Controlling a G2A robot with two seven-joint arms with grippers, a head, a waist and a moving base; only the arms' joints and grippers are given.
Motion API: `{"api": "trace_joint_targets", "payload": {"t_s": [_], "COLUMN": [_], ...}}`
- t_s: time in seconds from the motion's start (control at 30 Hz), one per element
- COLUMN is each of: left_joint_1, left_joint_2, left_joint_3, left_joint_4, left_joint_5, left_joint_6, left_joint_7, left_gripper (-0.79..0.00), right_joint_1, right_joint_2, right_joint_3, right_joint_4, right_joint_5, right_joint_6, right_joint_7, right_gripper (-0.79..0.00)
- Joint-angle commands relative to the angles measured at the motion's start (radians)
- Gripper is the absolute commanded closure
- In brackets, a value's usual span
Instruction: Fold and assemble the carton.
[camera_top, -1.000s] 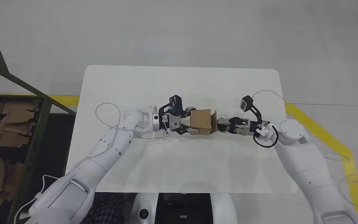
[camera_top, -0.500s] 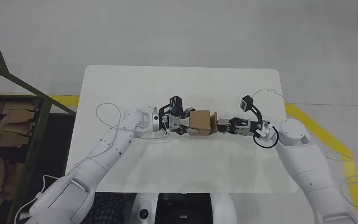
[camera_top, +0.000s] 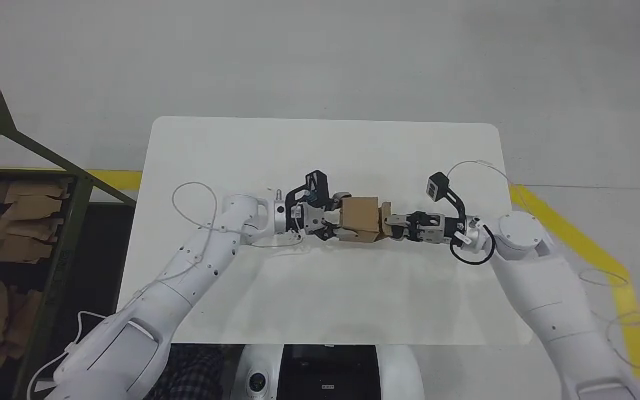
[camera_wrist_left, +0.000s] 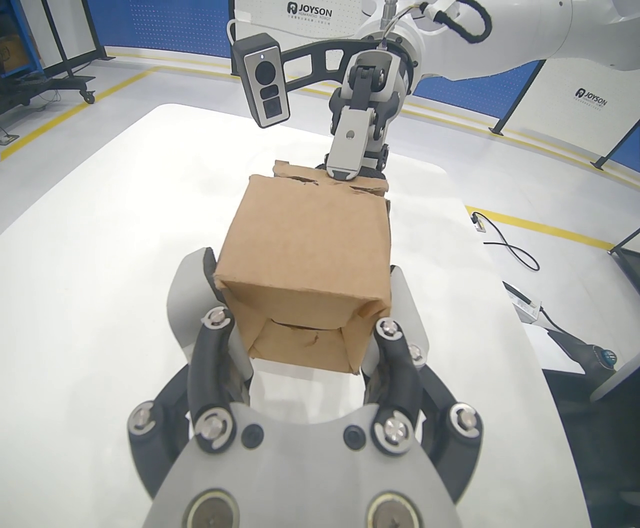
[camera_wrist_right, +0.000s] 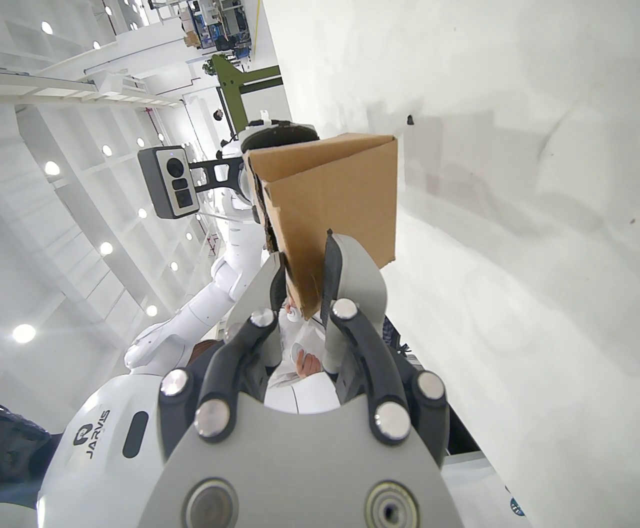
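Left jaws first: clamped on the carton (camera_wrist_left: 305, 240), one of the fingers (camera_wrist_left: 190, 300) on each side wall, right at the open near end, where you can see straight into the hollow. Right jaws across the way are part open around a flap (camera_wrist_right: 300, 280) at the far end, with cardboard between the pads (camera_wrist_right: 350, 270) but not yet clamped. So only the left arm has hold of the brown box, over the middle of the white counter (camera_top: 400, 150). The underside hangs clear of the counter.

My read is that we're mid-fold, with the far flaps being worked while the left side steadies the body.

Now the hazards. That flap edge (camera_wrist_left: 330, 182) already looks ragged, and a hard tuck or a twist from the right jaws could tear it along the crease. The left grip sits on an unbraced open end, so too much squeeze would buckle the walls inward and throw the box out of square. With two arms working on one light box, any mismatch in push and pull could rack it into a diamond or yank it clean out of one grip. If the flap slips free, it will likely spring back open.
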Motion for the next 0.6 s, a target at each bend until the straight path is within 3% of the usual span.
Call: {"api": "trace_joint_targets", "payload": {"t_s": [0.0,0.57], "left_joint_1": [0.001,0.007], "left_joint_2": [0.000,0.000], "left_joint_3": [-0.001,-0.008], "left_joint_4": [-0.001,-0.013], "left_joint_5": [-0.001,0.011], "left_joint_6": [-0.001,-0.004], "left_joint_7": [0.001,0.003], "left_gripper": [-0.545,-0.554], "right_joint_1": [0.001,0.011], "right_joint_2": [0.000,-0.006], "right_joint_3": [0.000,-0.021], "right_joint_4": [0.001,-0.036], "right_joint_5": [0.002,-0.008], "right_joint_6": [-0.001,0.006], "right_joint_7": [-0.001,-0.012], "right_gripper": [-0.123,-0.102]}}
